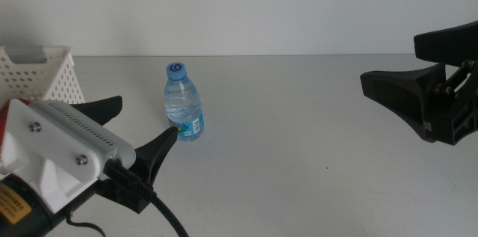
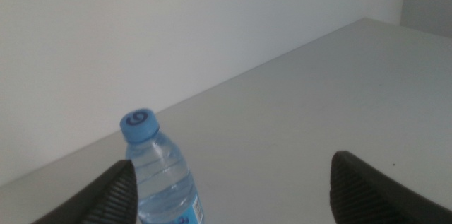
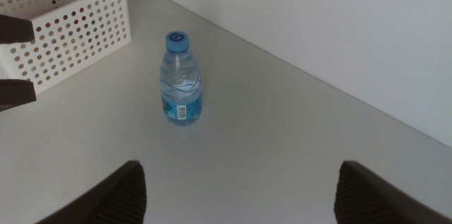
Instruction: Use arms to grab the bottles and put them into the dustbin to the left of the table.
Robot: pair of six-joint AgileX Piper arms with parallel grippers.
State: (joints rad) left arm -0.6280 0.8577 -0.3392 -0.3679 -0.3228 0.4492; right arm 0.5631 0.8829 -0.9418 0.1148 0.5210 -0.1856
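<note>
A short clear water bottle (image 1: 183,104) with a blue cap and blue label stands upright on the light-grey table (image 1: 299,132). The white perforated dustbin (image 1: 41,76) sits at the far left. My left gripper (image 1: 148,116) hovers open and empty in front of the bottle, on the dustbin side; the right wrist view shows a gap between its jaws and the bottle (image 3: 181,79). In the left wrist view the bottle (image 2: 159,178) stands just inside one jaw. My right gripper (image 1: 390,61) hangs open and empty far to the right.
The dustbin (image 3: 63,19) stands a short way from the bottle, with bare table between them. A plain white wall (image 1: 261,5) runs behind the table's far edge.
</note>
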